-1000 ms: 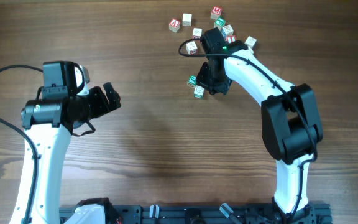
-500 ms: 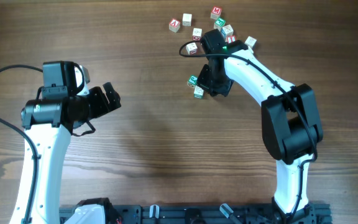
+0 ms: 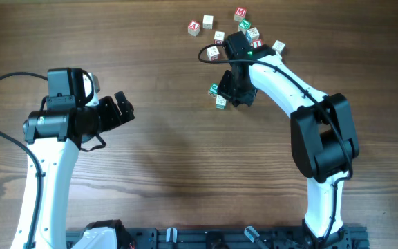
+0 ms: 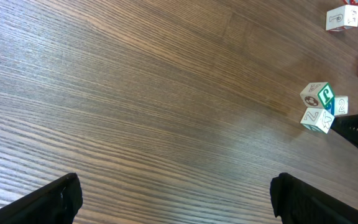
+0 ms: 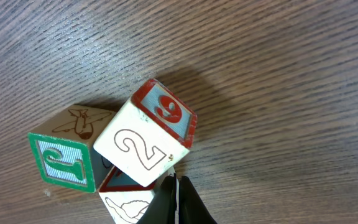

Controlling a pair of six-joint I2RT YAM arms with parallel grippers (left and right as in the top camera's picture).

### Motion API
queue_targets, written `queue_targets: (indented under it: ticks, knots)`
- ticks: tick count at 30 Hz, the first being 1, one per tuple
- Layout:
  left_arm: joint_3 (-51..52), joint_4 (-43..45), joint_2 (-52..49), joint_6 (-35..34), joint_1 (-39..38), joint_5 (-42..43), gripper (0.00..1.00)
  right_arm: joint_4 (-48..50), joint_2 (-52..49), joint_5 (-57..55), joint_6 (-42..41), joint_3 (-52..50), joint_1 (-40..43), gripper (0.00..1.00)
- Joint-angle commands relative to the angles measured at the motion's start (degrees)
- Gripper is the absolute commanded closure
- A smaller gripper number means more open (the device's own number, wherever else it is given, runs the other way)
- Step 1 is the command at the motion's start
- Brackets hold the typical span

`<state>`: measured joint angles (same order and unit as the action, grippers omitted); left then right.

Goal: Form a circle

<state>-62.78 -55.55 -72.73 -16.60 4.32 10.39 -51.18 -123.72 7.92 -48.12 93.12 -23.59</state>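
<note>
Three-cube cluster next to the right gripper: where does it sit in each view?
Overhead: three-cube cluster upper centre, just left of the right gripper.
Left wrist: cluster near the right edge, mid-height.
Right wrist: cluster lower left of centre, large in frame.
Shared landmark: the shut right gripper, its tip right beside the cluster in all three views.

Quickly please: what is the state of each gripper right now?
Left gripper: open, holding nothing.
Right gripper: closed, nothing between its fingers, tip at the group of three letter cubes.
</note>
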Motion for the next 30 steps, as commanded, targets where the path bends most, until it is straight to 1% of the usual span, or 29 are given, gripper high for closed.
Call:
queue_targets:
  ticks: [1,10,13,16,19,22,24,25,26,27,28,29,30]
  knots:
    - [0.33,-0.02,0.72,1.18,0.31,0.07,0.00,0.61,1.36,0.76,1.51,-0.57,-0.24,0.95]
    - [0.33,-0.02,0.72,1.18,0.31,0.04,0.00,0.31,1.36,0.70,1.62,-0.57,-0.24,0.95]
    - [0.33,-0.02,0.72,1.18,0.31,0.04,0.00,-3.37,2.08,-3.13,-0.55,-0.57,-0.17,0.95]
    - [0.33,-0.02,0.72,1.18,0.31,0.07,0.00,-5.46,5.07,-5.51,-1.03,-0.57,-0.13,0.95]
    - [0.33,-0.02,0.72,1.18,0.31,0.07,0.00,-9.03,10.71,-11.89,-4.35,-0.57,-0.13,0.95]
    - [0.33,-0.02,0.72,1.18,0.31,0.07,0.00,-10.84,16.50,-16.61,-4.17,-0.57,-0.13,0.95]
    - [0.33,-0.02,0.72,1.18,0.31,0.04,0.00,-11.78,20.02,-17.35,-1.42,-0.57,-0.07,0.85]
    - [0.33,-0.02,0.72,1.18,0.31,0.04,0.00,-12.28,21.55,-17.35,0.17,-0.57,-0.02,0.77]
    - [0.33,-0.02,0.72,1.18,0.31,0.04,0.00,-13.44,23.82,-17.35,1.84,-0.57,0.04,0.45]
    - [0.33,-0.02,0.72,1.18,0.31,0.07,0.00,-14.64,25.62,-17.35,2.69,-0.57,0.04,0.33]
    - [0.33,-0.02,0.72,1.18,0.31,0.07,0.00,-15.45,26.97,-17.35,3.50,-0.57,0.04,0.18]
    - [0.33,-0.02,0.72,1.18,0.31,0.04,0.00,-16.50,28.63,-17.35,4.76,-0.57,0.04,0.00]
    - [0.33,-0.02,0.72,1.18,0.31,0.07,0.00,-18.01,30.93,-17.33,6.45,-0.57,0.04,0.00]
